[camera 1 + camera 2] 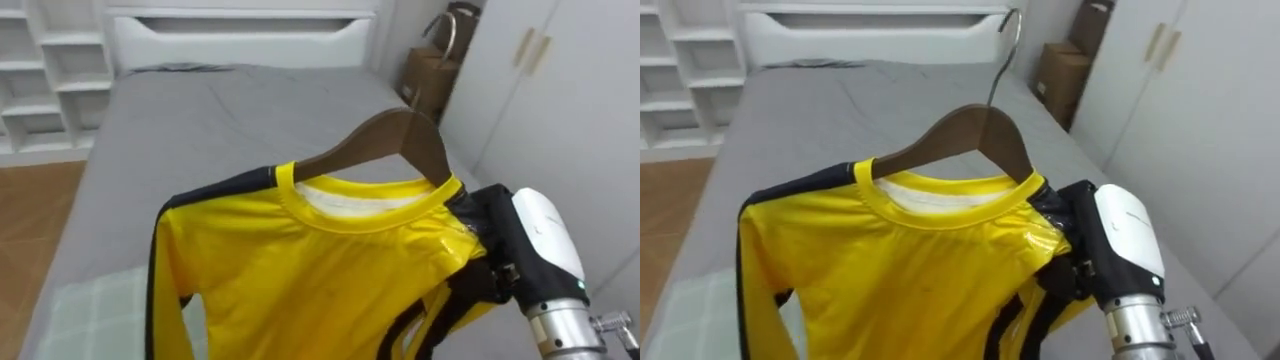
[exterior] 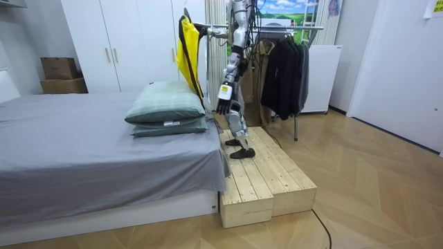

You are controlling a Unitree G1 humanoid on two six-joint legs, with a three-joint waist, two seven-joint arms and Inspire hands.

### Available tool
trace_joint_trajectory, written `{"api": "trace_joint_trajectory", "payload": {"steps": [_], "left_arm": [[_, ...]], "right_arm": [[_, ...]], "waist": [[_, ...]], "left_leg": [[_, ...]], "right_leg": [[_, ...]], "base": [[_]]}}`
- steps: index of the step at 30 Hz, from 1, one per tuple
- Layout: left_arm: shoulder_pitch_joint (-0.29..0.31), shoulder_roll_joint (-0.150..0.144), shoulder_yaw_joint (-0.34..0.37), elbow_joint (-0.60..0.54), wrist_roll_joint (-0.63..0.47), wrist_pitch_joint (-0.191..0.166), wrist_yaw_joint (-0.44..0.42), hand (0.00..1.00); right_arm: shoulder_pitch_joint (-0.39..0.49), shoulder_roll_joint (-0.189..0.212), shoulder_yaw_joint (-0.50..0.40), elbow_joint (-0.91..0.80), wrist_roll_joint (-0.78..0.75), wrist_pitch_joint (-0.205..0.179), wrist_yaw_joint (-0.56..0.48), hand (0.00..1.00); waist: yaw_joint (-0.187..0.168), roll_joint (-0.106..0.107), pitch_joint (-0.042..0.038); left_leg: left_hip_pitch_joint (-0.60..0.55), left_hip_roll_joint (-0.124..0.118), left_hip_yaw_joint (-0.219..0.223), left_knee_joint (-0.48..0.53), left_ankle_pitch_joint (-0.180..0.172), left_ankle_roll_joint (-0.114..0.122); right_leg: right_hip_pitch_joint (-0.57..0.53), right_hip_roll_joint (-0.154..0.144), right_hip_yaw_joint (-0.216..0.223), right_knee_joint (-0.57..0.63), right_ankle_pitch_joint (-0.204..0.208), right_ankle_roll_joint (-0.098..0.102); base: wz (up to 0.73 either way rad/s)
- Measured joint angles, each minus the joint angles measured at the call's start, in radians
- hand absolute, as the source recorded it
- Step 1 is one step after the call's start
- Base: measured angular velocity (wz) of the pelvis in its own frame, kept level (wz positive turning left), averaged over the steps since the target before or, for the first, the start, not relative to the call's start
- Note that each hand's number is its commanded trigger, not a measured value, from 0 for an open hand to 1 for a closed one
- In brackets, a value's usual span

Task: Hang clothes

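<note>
Right now the robot stands on the wooden platform (image 2: pixel 266 176) beside the grey bed (image 1: pixel 840 100), its right hand (image 1: pixel 1065 245) clamped on one shoulder of the yellow shirt (image 1: pixel 900 270), which sits on a wooden hanger (image 1: pixel 970 135) held up over the bed; its left hand (image 2: pixel 225 105) hangs by its side

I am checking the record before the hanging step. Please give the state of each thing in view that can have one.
yellow shirt, on the wooden hanger, held up over the bed.
wooden hanger, through the collar, hook on nothing.
right hand, shut on the shirt's shoulder.
left hand, hanging low at the robot's side.
wardrobe doors, closed.
clothes rack, carrying dark garments.
</note>
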Motion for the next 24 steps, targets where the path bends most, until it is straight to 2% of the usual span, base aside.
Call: {"api": "trace_joint_trajectory", "payload": {"steps": [1, 2, 3, 4, 5, 6, 7, 8, 9, 10, 11, 12, 14, 15, 16, 17, 18, 19, 21, 22, 24], "left_arm": [[0.005, -0.002, -0.001, 0.000, -0.001, 0.006, -0.001, 0.00], [0.004, -0.005, 0.000, -0.001, -0.002, 0.010, -0.002, 0.00], [-0.009, -0.009, 0.001, -0.002, -0.001, 0.010, -0.005, 0.00], [-0.026, -0.012, 0.003, -0.007, 0.000, 0.007, -0.006, 0.00], [-0.032, -0.011, 0.004, -0.008, 0.000, 0.004, -0.005, 0.00], [-0.036, -0.009, 0.007, -0.005, -0.001, 0.004, -0.005, 0.00], [-0.031, -0.008, 0.014, -0.003, -0.002, 0.015, -0.007, 0.00], [-0.031, -0.008, 0.014, -0.003, -0.004, 0.020, -0.008, 0.00], [-0.035, -0.008, 0.010, -0.003, -0.005, 0.022, -0.010, 0.00], [-0.039, -0.006, 0.005, -0.003, -0.008, 0.023, -0.010, 0.00], [-0.051, -0.005, -0.014, -0.002, -0.010, 0.023, -0.010, 0.00], [-0.071, -0.007, -0.046, -0.002, -0.017, 0.023, -0.010, 0.00], [-0.105, -0.007, -0.073, -0.001, -0.048, 0.018, -0.010, 0.00], [-0.112, -0.007, -0.076, 0.005, -0.086, 0.010, -0.010, 0.00], [-0.113, -0.009, -0.076, 0.023, -0.115, 0.008, -0.010, 0.00], [-0.112, -0.011, -0.076, 0.033, -0.122, 0.008, -0.010, 0.00], [-0.110, -0.013, -0.075, 0.057, -0.124, 0.009, -0.010, 0.00], [-0.100, -0.013, -0.075, 0.071, -0.124, 0.010, -0.010, 0.00], [-0.091, -0.013, -0.076, 0.088, -0.133, 0.011, -0.012, 0.00], [-0.090, -0.014, -0.076, 0.090, -0.141, 0.011, -0.015, 0.00], [-0.072, -0.014, -0.075, 0.090, -0.144, -0.007, -0.019, 0.00]], "right_arm": [[-0.008, -0.002, 0.025, 0.013, 0.010, 0.001, -0.006, 1.00], [-0.010, -0.005, 0.034, 0.025, 0.015, 0.002, -0.011, 1.00], [-0.023, -0.007, 0.036, 0.052, 0.023, 0.009, -0.016, 1.00], [-0.032, -0.008, 0.037, 0.071, 0.030, 0.034, -0.019, 1.00], [-0.036, -0.009, 0.038, 0.081, 0.033, 0.043, -0.019, 1.00], [-0.045, -0.012, 0.046, 0.096, 0.035, 0.055, -0.018, 1.00], [-0.050, -0.010, 0.051, 0.098, 0.034, 0.062, -0.018, 1.00], [-0.057, -0.010, 0.051, 0.098, 0.032, 0.062, -0.018, 1.00], [-0.076, -0.009, 0.055, 0.098, 0.028, 0.062, -0.017, 1.00], [-0.083, -0.005, 0.055, 0.099, 0.025, 0.062, -0.015, 1.00], [-0.085, -0.003, 0.052, 0.099, 0.024, 0.065, -0.007, 1.00], [-0.087, -0.005, 0.049, 0.098, 0.029, 0.065, 0.002, 1.00], [-0.105, -0.005, 0.049, 0.097, 0.033, 0.065, 0.009, 1.00], [-0.119, -0.003, 0.052, 0.096, 0.033, 0.064, 0.027, 1.00], [-0.120, -0.003, 0.052, 0.093, 0.032, 0.065, 0.043, 1.00], [-0.121, -0.003, 0.053, 0.093, 0.032, 0.065, 0.051, 1.00], [-0.121, -0.003, 0.055, 0.092, 0.030, 0.066, 0.070, 1.00], [-0.120, -0.003, 0.056, 0.092, 0.025, 0.068, 0.088, 1.00], [-0.120, -0.003, 0.056, 0.091, 0.023, 0.076, 0.101, 1.00], [-0.121, -0.003, 0.056, 0.091, 0.022, 0.078, 0.102, 1.00], [-0.122, -0.005, 0.063, 0.090, 0.026, 0.086, 0.116, 1.00]], "waist": [[-0.002, 0.002, -0.0019], [0.002, -0.006, 0.0015], [0.007, 0.001, 0.0021], [0.012, 0.005, 0.0013], [0.011, 0.008, 0.0004], [0.013, 0.011, -0.0015], [0.010, 0.006, -0.0058], [0.007, 0.005, -0.0054], [0.000, -0.002, 0.0007], [-0.002, -0.011, 0.0077], [-0.022, -0.021, 0.0120], [-0.025, -0.021, 0.0113], [-0.012, -0.021, 0.0109], [-0.007, -0.017, 0.0100], [0.008, -0.008, 0.0042], [0.016, -0.005, 0.0025], [0.031, 0.006, 0.0012], [0.032, 0.012, 0.0010], [0.039, 0.012, 0.0005], [0.038, 0.012, 0.0002], [0.042, 0.012, -0.0004]], "left_leg": [[-0.050, -0.038, -0.107, 0.091, 0.030, 0.007], [-0.059, -0.076, -0.159, 0.071, 0.017, 0.016], [-0.081, -0.144, -0.231, -0.018, -0.015, 0.024], [-0.103, -0.188, -0.281, -0.126, -0.013, 0.022], [-0.111, -0.202, -0.304, -0.185, -0.005, 0.022], [-0.113, -0.221, -0.349, -0.295, 0.009, 0.027], [-0.107, -0.233, -0.382, -0.327, 0.041, 0.034], [-0.103, -0.235, -0.382, -0.340, 0.049, 0.040], [-0.102, -0.228, -0.367, -0.355, 0.081, 0.053], [-0.103, -0.223, -0.356, -0.353, 0.090, 0.048], [-0.108, -0.211, -0.340, -0.351, 0.088, 0.044], [-0.115, -0.198, -0.320, -0.346, 0.084, 0.042], [-0.119, -0.173, -0.277, -0.350, 0.069, 0.038], [-0.114, -0.158, -0.240, -0.358, 0.067, 0.037], [-0.101, -0.140, -0.191, -0.373, 0.063, 0.039], [-0.090, -0.132, -0.170, -0.384, 0.062, 0.039], [-0.073, -0.116, -0.123, -0.402, 0.060, 0.038], [-0.059, -0.104, -0.086, -0.411, 0.053, 0.036], [-0.043, -0.098, -0.047, -0.420, 0.044, 0.032], [-0.038, -0.102, -0.038, -0.423, 0.043, 0.031], [-0.010, -0.098, 0.002, -0.449, 0.043, 0.031]], "right_leg": [[0.012, 0.022, 0.097, 0.034, 0.002, -0.004], [0.010, 0.028, 0.136, 0.049, 0.002, -0.002], [0.004, 0.037, 0.198, 0.069, 0.006, -0.002], [-0.013, 0.052, 0.259, 0.085, 0.007, -0.002], [-0.015, 0.062, 0.290, 0.091, 0.008, 0.000], [-0.016, 0.087, 0.352, 0.104, 0.008, 0.001], [-0.032, 0.103, 0.390, 0.122, 0.004, 0.006], [-0.046, 0.102, 0.385, 0.128, 0.005, 0.009], [-0.077, 0.093, 0.346, 0.131, 0.009, 0.016], [-0.090, 0.083, 0.315, 0.129, 0.011, 0.017], [-0.108, 0.059, 0.243, 0.109, 0.017, 0.019], [-0.117, 0.044, 0.200, 0.083, 0.019, 0.032], [-0.132, 0.041, 0.186, 0.060, 0.032, 0.046], [-0.143, 0.031, 0.166, 0.052, 0.039, 0.053], [-0.148, 0.029, 0.167, 0.040, 0.047, 0.066], [-0.153, 0.024, 0.157, 0.033, 0.052, 0.074], [-0.166, -0.003, 0.090, 0.014, 0.061, 0.095], [-0.176, -0.034, 0.008, 0.001, 0.064, 0.100], [-0.187, -0.051, -0.064, 0.001, 0.063, 0.099], [-0.186, -0.049, -0.058, -0.003, 0.063, 0.099], [-0.165, -0.031, -0.008, -0.036, 0.080, 0.083]], "base": [[-2.00], [-1.98], [-1.95], [-1.93], [-1.87], [-1.76], [-1.69], [-1.47], [-1.01], [-0.85], [-0.46], [-0.55], [-0.76], [-1.03], [-1.11], [-1.26], [-1.23], [-1.07], [-0.66], [-0.56], [-0.64]]}}
